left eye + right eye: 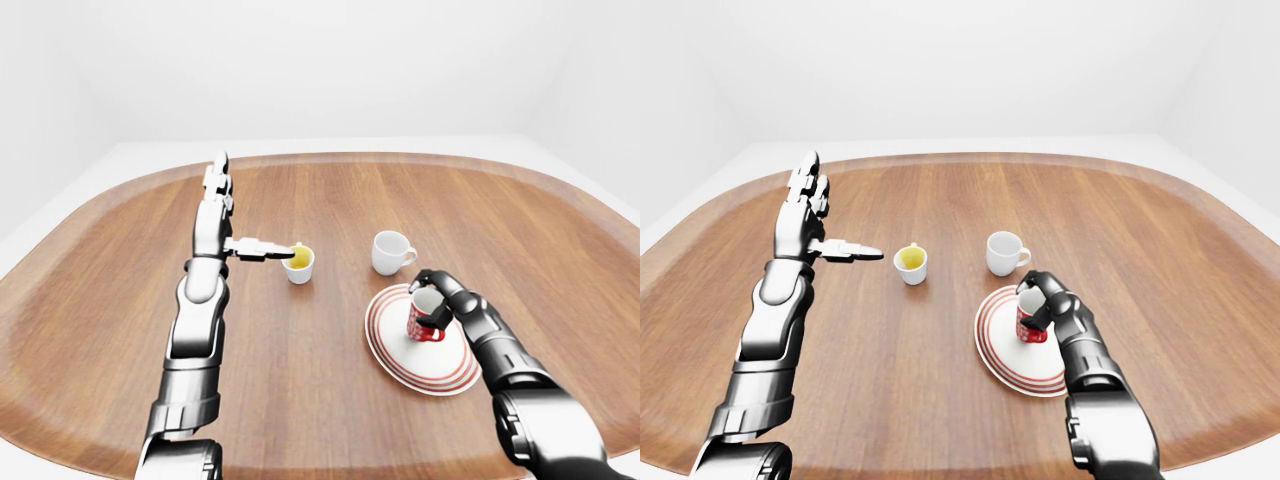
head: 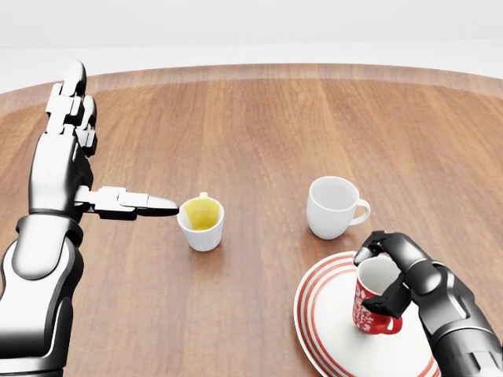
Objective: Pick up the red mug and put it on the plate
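Head view: the right hand (image 2: 397, 279) is clenched round the red mug (image 2: 372, 302), fingers wrapped over its rim and side. The mug sits upright over the red-striped plate (image 2: 330, 345), low on it; whether its base touches cannot be told. Just above the plate stands a white mug (image 2: 332, 206), handle pointing right. Over on the left, the left hand (image 2: 75, 169) is released, fingers stretched flat up the view, thumb pointing right, its tip just beside a small white cup with a yellow inside (image 2: 201, 222).

Left-eye view: most of the wooden table (image 1: 320, 400) shows, rounded at the corners. The plate lies right of centre, the red mug on its upper part in the right hand's grasp. White mug and yellow-lined cup stand apart, above and to the left.

Right-eye view: same layout. The left hand's thumb ends short of the yellow-lined cup, a clear gap between them.
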You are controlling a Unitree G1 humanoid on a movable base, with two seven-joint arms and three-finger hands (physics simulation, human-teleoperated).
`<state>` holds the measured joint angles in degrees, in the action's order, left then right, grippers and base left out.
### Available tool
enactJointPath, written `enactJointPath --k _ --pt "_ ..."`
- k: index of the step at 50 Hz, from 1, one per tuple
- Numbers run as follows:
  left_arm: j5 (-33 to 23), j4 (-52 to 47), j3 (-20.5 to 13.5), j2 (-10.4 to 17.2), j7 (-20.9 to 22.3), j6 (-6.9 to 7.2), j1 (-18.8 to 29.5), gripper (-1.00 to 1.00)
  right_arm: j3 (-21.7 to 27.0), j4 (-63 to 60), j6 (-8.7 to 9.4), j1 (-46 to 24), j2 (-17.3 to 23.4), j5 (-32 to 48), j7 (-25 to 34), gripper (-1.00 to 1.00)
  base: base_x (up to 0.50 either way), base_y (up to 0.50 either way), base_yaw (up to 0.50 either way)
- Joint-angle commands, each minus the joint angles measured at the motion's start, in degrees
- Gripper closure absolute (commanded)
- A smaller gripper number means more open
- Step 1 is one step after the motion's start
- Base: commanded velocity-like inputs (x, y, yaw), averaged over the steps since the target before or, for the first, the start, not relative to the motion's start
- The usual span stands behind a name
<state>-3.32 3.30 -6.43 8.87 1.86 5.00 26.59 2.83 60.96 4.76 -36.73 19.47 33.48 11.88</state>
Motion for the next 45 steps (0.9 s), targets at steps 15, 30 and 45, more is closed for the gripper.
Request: enactJointPath --k 15,30,45 --pt "0.2 -0.1 -0.2 0.1 0.0 0.0 -0.4 -1.0 0.0 4.8 -2.67 -0.5 0.2 -0.7 -8.3 1.0 0.0 0.0 0.0" --pt "0.1 -0.1 0.1 -0.2 -0.1 0.0 -0.3 -1.0 -0.3 6.1 -3.96 0.0 0.6 -0.3 -10.6 1.0 0.0 0.0 0.0" --pt "0.4 0.5 0.0 -0.2 -0.2 0.0 -0.2 -1.0 -0.1 6.6 -5.09 0.0 0.6 -0.7 -12.0 1.0 0.0 0.0 0.0"
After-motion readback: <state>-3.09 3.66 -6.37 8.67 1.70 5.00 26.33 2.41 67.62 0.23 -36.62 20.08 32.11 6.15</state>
